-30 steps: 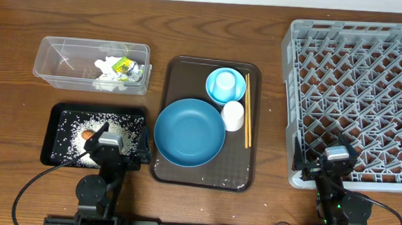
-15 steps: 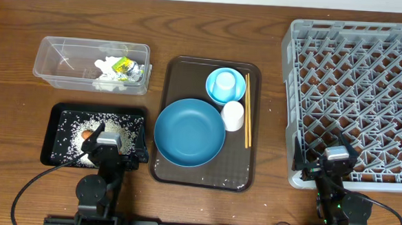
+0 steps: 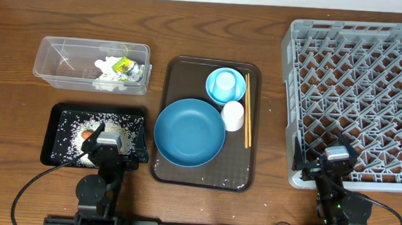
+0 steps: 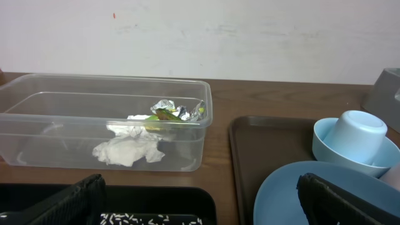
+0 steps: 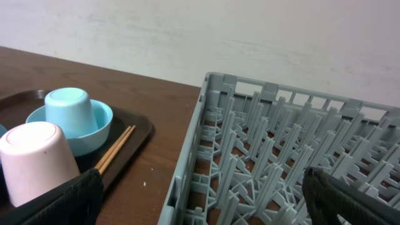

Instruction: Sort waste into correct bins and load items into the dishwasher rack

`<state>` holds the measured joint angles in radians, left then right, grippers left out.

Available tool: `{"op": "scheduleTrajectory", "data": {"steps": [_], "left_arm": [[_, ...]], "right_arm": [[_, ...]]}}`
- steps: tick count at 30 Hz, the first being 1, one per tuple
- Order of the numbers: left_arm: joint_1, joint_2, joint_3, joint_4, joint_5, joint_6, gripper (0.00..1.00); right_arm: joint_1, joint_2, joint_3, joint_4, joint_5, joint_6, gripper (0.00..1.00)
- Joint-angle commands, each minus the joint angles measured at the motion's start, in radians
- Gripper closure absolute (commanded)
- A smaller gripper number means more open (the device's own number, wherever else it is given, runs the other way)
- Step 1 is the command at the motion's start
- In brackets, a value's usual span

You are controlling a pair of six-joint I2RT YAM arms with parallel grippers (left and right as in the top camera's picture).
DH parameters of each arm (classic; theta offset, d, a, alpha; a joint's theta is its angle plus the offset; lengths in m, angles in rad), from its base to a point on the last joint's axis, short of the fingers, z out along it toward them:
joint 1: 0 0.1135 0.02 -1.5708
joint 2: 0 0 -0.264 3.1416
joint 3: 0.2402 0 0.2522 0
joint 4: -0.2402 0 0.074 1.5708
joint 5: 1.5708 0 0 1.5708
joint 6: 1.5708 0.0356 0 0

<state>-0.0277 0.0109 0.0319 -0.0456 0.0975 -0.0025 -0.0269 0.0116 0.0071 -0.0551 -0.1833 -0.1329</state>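
Here the left gripper (image 4: 200, 187) and right gripper (image 5: 203, 181) are standing released and empty; the dishwasher rack (image 3: 357, 93) is running off the right edge.

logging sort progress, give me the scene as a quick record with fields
clear tub: tissue, wrapper inside
black tray: rice, carrot inside
brown serving tray: dark-blue dish, white cup, chopsticks, light-blue cup in light-blue bowl
dishwasher rack: nothing loaded
left claw: open, empty
right claw: open, empty
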Motion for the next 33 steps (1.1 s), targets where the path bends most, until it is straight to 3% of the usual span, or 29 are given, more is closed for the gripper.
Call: {"op": "scheduleTrajectory", "data": {"steps": [1, 4, 10, 14, 19, 24, 28, 33], "left_arm": [[0.006, -0.006, -0.028, -0.016, -0.008, 0.01, 0.01], [0.006, -0.006, -0.028, -0.016, -0.008, 0.01, 0.0], [0.006, -0.006, -0.028, -0.016, -0.008, 0.01, 0.01], [0.006, -0.006, -0.028, -0.016, -0.008, 0.01, 0.01], [0.006, -0.006, -0.028, -0.016, -0.008, 0.01, 0.01], [0.006, -0.006, -0.028, -0.016, -0.008, 0.01, 0.01], [0.006, -0.006, -0.028, -0.016, -0.008, 0.01, 0.01], [0.006, -0.006, -0.028, -0.016, -0.008, 0.01, 0.01]], "right_arm": [[-0.012, -0.006, -0.001, 0.006, 0.003, -0.007, 0.01], [-0.012, -0.006, -0.002, 0.111, -0.05, 0.034, 0.01], [-0.012, -0.006, -0.001, 0.261, -0.509, 0.267, 0.01], [-0.012, -0.006, -0.002, 0.412, -0.64, 0.385, 0.01], [-0.012, -0.006, -0.001, 0.664, -0.573, 0.539, 0.01], [-0.012, -0.006, 0.003, 0.702, -0.392, 0.785, 0.01], [-0.012, -0.001, 0.045, 0.678, -0.331, 0.792, 0.01], [-0.012, 0.08, 0.22, 0.467, -0.319, 0.692, 0.01]]}}
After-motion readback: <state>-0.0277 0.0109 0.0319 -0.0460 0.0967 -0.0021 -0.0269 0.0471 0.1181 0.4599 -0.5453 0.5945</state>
